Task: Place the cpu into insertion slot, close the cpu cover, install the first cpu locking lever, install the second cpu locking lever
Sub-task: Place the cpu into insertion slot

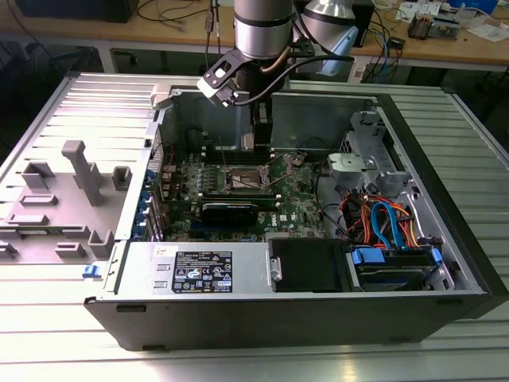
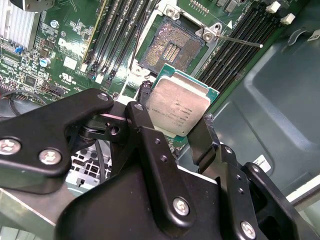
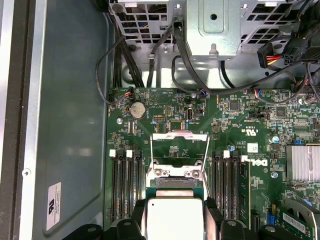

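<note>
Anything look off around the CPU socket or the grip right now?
Nothing stands out. The hand holds the cpu by two opposite edges, near the insertion slot, which is open and bare. The cpu cover is swung back.

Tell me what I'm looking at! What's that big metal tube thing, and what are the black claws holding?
The metal tube is a robot arm reaching into an open computer case that lies on a metal table. One picture comes from a camera standing off to the side. The other two come from small cameras riding on the arm's wrist. The black claws are its two fingers. They pinch the cpu, a small flat square chip with a grey metal face, by its edges. Close by, on the green circuit board, is the insertion slot, an open square socket with nothing in it yet.
</note>
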{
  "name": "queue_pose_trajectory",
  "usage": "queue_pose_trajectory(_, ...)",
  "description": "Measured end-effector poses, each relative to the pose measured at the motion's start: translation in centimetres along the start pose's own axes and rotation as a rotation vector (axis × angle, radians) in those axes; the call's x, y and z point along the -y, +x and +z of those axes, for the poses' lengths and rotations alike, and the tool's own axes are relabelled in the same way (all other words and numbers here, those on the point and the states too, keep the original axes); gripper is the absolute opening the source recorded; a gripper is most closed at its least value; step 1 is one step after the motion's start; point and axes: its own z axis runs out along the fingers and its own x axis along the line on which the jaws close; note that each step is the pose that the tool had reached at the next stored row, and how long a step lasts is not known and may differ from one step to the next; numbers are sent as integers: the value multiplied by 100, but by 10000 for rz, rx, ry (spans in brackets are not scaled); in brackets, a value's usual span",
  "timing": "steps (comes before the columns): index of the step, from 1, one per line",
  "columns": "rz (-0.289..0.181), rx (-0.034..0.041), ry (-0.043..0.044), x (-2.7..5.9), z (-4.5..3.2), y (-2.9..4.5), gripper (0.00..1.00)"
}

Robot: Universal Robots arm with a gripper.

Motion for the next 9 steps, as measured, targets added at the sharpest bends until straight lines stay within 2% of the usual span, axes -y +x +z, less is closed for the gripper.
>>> queue_pose_trajectory(4,0,-4,-2,1,18,0,54)
queue_pose_trajectory(6,1,0,0,6,94,-2,54)
queue_pose_trajectory(9,1,-2,-1,14,163,-3,54)
